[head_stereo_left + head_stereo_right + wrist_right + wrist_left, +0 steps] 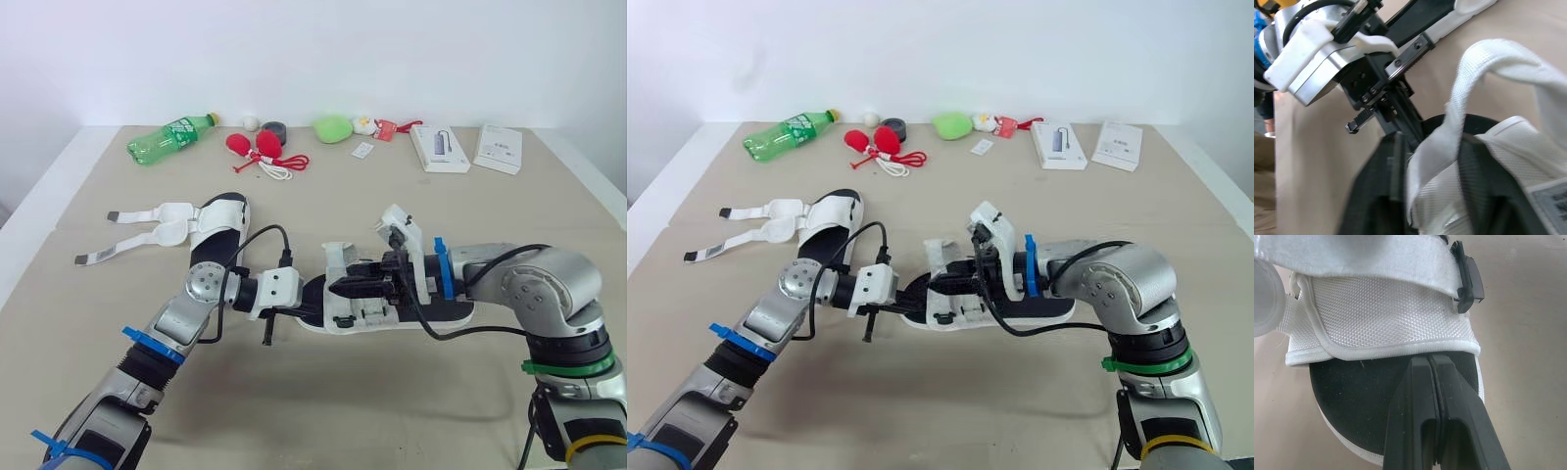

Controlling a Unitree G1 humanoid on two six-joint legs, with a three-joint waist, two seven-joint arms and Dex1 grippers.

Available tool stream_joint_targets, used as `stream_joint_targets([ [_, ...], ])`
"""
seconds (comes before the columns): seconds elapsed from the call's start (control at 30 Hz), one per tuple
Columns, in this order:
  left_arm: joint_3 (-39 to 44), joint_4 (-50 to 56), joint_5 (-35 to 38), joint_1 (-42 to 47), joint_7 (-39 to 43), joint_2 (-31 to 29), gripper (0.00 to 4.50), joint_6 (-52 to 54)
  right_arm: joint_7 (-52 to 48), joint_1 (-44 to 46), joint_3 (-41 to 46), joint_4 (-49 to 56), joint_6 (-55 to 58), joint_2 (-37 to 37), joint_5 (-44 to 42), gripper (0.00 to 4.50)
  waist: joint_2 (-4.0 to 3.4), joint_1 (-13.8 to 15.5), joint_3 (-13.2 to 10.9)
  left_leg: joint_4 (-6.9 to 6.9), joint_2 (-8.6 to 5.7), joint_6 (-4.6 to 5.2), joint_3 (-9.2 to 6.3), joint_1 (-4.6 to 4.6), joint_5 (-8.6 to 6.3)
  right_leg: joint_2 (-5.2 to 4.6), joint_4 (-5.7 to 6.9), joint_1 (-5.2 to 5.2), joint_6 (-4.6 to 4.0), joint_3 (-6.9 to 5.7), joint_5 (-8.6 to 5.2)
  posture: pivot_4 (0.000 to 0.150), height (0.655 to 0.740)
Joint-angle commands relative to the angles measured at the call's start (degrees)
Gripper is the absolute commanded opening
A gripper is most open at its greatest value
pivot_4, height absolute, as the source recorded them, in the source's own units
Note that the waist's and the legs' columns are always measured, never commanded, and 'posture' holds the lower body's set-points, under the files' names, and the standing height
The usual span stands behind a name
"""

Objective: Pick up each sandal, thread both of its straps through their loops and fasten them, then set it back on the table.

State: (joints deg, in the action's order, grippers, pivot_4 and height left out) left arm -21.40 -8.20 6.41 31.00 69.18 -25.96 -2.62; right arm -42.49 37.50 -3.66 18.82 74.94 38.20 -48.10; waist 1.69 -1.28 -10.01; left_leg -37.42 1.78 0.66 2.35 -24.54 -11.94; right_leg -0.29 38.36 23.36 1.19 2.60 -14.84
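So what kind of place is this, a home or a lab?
Most likely a robotics lab or test room: a plain beige table stands against a bare white wall, and unrelated props such as a green bottle and a white box are lined along its far edge, like a staged trial.

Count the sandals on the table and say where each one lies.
2. The loose-strapped sandal lies on the robot's left, farther back. The second sandal lies in the middle, nearer the robot. None seems hidden.
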Motion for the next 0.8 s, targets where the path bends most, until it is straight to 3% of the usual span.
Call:
stream_joint_targets([
  [0.03,-0.7,-0.9,-1.6,-0.5,0.1,-0.7,0.0,0.4,0.7,1.2,4.5,0.5,3.7,-1.4,-4.5,2.03,0.0,0.0,0.0,0.0,0.0,0.0,0.0,0.0,0.0,0.0,0.0,0.0,-0.01,0.0,0.01,0.15,0.74],
  [0.17,-0.8,-1.0,-1.6,-0.4,0.1,-0.6,0.0,0.2,1.4,0.5,4.3,0.9,4.7,-1.4,-4.7,2.03,0.0,0.0,0.0,-0.01,0.0,0.0,0.01,0.0,0.0,-0.01,0.0,-0.01,0.0,0.01,0.01,0.15,0.74],
  [0.23,-0.8,-1.1,-1.6,-0.3,0.1,-0.5,0.0,0.1,1.9,0.1,4.6,0.6,5.1,-1.6,-4.8,1.5,0.0,0.0,0.0,-0.01,0.0,0.0,0.01,0.0,0.0,-0.01,0.0,0.0,0.0,0.01,0.01,0.15,0.74],
  [0.27,-0.8,-1.2,-1.6,-0.2,0.1,-0.5,0.0,0.1,1.8,-0.4,4.3,0.7,5.3,-1.2,-4.8,1.46,0.0,0.0,0.0,-0.01,0.0,0.0,0.01,0.0,0.0,-0.01,0.0,0.0,0.0,0.0,0.01,0.15,0.74],
  [0.37,-0.8,-1.1,-1.6,-0.3,0.1,-0.4,0.0,0.1,1.7,-2.0,3.3,0.9,4.9,-0.4,-3.9,0.18,0.0,0.0,0.0,-0.01,0.0,0.0,0.0,0.0,0.0,-0.01,0.0,-0.01,0.01,0.0,0.01,0.15,0.74],
  [0.4,-0.9,-1.0,-1.6,-0.3,0.0,-0.4,0.0,0.1,1.6,-2.6,2.6,1.1,4.1,0.0,-3.0,0.06,0.0,0.0,0.0,-0.01,-0.01,0.0,0.01,0.0,0.0,-0.01,0.0,0.0,0.01,0.01,0.01,0.15,0.74],
  [0.8,-0.9,-0.7,-1.6,-0.5,0.0,-0.4,0.0,0.3,-1.2,-5.0,-2.1,4.4,-2.8,4.0,1.2,0.06,0.0,0.0,0.0,-0.03,-0.02,0.0,0.02,0.0,0.0,0.0,0.0,-0.01,0.05,0.01,0.0,0.15,0.74],
])
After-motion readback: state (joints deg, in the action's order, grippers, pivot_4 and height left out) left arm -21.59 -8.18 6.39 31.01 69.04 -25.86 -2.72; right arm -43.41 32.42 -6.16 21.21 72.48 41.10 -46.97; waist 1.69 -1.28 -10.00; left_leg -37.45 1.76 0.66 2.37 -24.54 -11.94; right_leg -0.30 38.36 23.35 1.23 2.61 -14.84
